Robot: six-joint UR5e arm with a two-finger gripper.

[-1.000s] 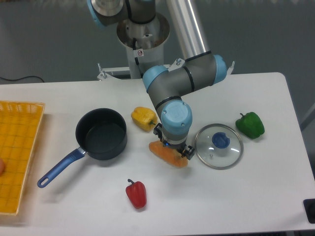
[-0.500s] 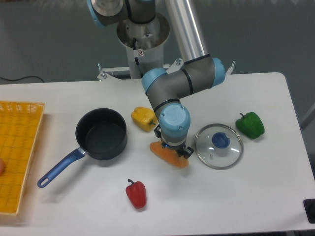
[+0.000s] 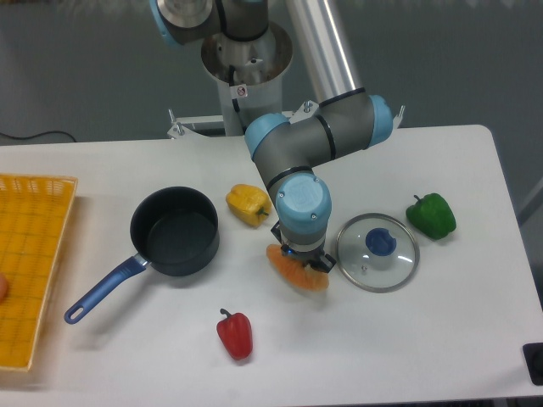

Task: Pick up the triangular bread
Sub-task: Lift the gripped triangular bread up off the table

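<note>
Camera, triangular bread point(image 3: 297, 272) shifted right, fingers point(image 3: 324, 264) clamped

Three peppers: one yellow pepper point(image 3: 247, 203), one red pepper point(image 3: 235, 334), one green pepper point(image 3: 431, 215). One bread point(image 3: 295, 271), one pot point(image 3: 174, 231), one lid point(image 3: 377, 252), one basket point(image 3: 30, 264).

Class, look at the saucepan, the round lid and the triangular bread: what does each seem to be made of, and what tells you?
Saucepan: probably dark coated metal with a matte inside; its blue handle looks plastic.
Round lid: likely clear glass in a shiny metal rim, since the table shows through; its blue knob looks plastic.
Triangular bread: likely toy plastic or foam, evenly orange and smooth-edged.
</note>
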